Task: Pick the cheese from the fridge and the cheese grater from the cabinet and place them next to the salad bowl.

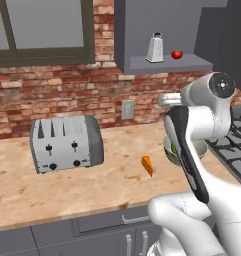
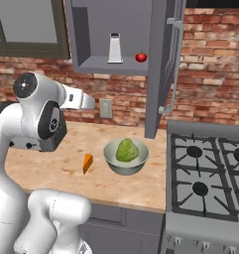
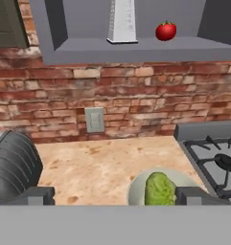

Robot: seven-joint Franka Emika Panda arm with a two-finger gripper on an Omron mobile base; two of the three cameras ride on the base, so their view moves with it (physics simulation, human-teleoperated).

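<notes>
The end effector (image 3: 116,195) stands wide open and holds nothing, raised above the round pale salad bowl (image 2: 112,158) with green leaves. The small orange cheese wedge (image 2: 88,162) lies on the tan tabletop (image 1: 67,187) just left of that bowl. The silver-grey metal cheese grater (image 3: 122,21) stands upright in the dark grey cabinet (image 2: 93,65) niche, left of a red tomato (image 3: 166,30)
</notes>
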